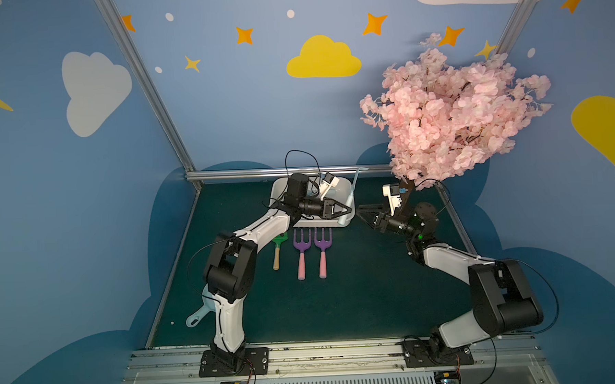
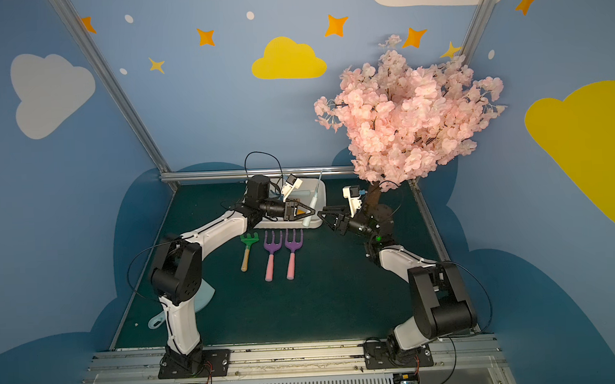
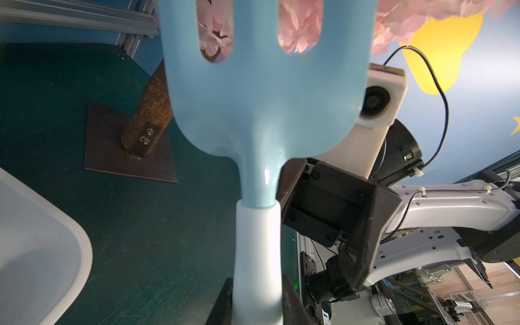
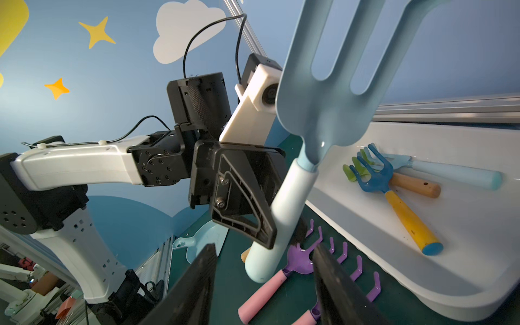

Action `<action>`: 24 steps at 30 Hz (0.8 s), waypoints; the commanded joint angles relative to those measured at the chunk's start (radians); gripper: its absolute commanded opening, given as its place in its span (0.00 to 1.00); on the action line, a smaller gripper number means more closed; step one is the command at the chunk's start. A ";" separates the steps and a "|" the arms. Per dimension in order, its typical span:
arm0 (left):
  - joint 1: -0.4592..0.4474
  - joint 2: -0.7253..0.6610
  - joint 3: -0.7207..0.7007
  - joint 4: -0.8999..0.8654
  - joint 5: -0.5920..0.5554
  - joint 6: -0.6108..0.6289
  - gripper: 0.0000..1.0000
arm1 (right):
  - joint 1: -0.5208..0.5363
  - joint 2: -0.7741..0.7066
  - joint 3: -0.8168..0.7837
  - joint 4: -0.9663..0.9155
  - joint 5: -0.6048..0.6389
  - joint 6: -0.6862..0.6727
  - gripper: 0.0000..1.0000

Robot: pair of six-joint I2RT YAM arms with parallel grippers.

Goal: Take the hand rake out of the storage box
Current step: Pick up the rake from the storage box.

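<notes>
Pale-blue, three-tined, white-handled hand rake (image 3: 261, 112)

Three tools (image 1: 301, 252) in a row before the storage box (image 4: 422, 292) (others inside)

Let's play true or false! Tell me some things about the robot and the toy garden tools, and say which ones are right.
1. The left gripper holds a pale blue hand rake by its white handle. True.
2. The two purple rakes lie inside the storage box. False: they lie side by side on the green table, in front of the box.
3. The storage box is empty. False: a blue rake with a yellow handle and other tools lie in it.
4. The right gripper has its jaws apart, close to the held rake. True.
</notes>
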 commanded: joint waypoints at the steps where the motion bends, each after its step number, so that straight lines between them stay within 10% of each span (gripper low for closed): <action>1: -0.009 0.018 0.014 -0.019 0.067 0.039 0.03 | -0.004 0.033 0.068 -0.018 -0.005 0.023 0.55; 18: -0.014 0.028 0.066 -0.159 0.015 0.126 0.03 | 0.028 0.209 0.190 -0.007 -0.010 0.091 0.53; 24: -0.015 0.055 0.095 -0.172 0.006 0.125 0.04 | 0.039 0.235 0.211 -0.020 -0.020 0.090 0.37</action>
